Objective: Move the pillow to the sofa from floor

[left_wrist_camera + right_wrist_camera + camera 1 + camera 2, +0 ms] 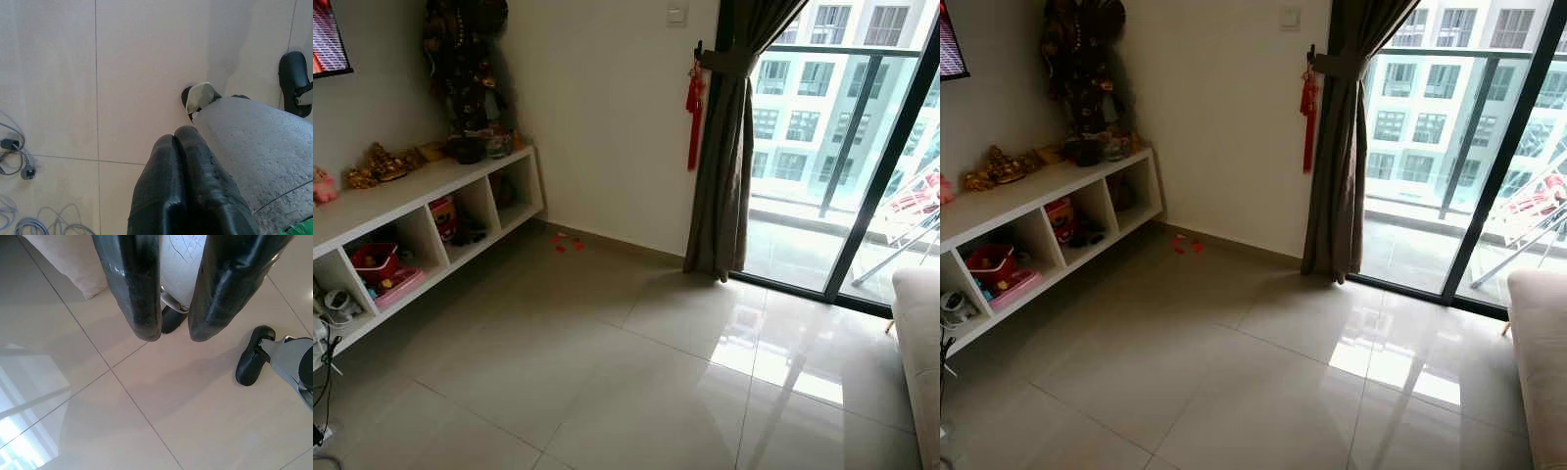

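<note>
Underfoot, both arms hung idle over pale floor tiles [607,382]: the left gripper [188,139] had its fingers pressed together above grey cables [19,166], while the right gripper [176,335] hung with fingers spread, a cream cushion edge [73,269], possibly the pillow, just beyond them. Ahead, open tiles ran between a white shelf unit [421,211] along the left wall and the sofa's edge [920,343] at right. Farther off stood a dark curtain [724,176] beside the balcony door [842,147].

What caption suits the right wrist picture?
Open right gripper hanging above glossy floor tiles, the robot's black foot alongside.
</note>
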You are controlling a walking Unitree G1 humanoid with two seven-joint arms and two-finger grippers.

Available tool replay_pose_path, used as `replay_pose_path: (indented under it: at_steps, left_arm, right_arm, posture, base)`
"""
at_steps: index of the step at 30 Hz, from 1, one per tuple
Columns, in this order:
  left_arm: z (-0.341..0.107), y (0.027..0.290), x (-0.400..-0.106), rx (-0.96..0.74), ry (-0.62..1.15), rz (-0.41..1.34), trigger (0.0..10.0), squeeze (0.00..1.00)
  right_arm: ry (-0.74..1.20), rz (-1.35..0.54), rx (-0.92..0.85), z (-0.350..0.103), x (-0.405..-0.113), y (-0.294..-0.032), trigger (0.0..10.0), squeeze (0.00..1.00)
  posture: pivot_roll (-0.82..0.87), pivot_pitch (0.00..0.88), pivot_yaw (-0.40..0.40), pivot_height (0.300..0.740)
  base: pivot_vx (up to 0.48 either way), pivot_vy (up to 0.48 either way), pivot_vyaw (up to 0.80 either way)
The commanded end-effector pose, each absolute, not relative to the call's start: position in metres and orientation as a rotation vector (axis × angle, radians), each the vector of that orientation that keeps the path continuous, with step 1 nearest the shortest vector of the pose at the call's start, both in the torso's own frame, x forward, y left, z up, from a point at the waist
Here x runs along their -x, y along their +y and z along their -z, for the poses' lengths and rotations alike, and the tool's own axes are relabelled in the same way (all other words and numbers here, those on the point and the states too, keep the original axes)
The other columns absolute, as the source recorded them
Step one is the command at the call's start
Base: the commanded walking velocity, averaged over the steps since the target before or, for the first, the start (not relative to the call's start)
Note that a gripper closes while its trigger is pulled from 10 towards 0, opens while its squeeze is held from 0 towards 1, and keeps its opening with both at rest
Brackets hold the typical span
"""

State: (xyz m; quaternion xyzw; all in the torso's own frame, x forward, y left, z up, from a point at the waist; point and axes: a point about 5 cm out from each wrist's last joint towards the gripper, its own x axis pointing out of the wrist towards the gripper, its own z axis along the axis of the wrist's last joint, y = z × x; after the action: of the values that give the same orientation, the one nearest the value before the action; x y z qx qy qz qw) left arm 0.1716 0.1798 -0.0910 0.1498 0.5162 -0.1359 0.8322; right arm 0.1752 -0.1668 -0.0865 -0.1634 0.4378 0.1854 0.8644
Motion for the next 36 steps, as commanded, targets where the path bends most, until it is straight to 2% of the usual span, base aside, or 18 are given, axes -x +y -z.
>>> replay_pose_path:
  at_steps: [1,6,16,36]
  left_arm:
    - [0.064,0.093,-0.222,0.110,1.081,0.308,10.0,0.00]
    - [0.066,0.096,-0.220,0.049,1.079,0.312,10.0,0.00]
    - [0.067,0.087,-0.216,0.058,1.078,0.347,10.0,0.00]
    - [0.070,0.086,-0.211,0.021,1.076,0.366,10.0,0.00]
  right_arm:
    - [0.980,-0.460,0.187,0.083,-0.187,-0.152,10.0,0.00]
    - [0.981,-0.470,0.201,0.082,-0.187,-0.153,10.0,0.00]
    - [1.009,-0.431,0.210,0.083,-0.185,-0.168,10.0,0.00]
    - [1.007,-0.397,0.193,0.085,-0.180,-0.168,10.0,0.00]
  posture:
    - [0.04,0.000,-0.011,0.740]
    - [0.04,0.000,-0.013,0.740]
    - [0.03,0.000,-0.022,0.740]
    - [0.01,0.000,-0.016,0.740]
  base:
    - [0.000,0.000,0.00]
    - [0.000,0.000,0.00]
    - [0.000,0.000,0.00]
    - [0.000,0.000,0.00]
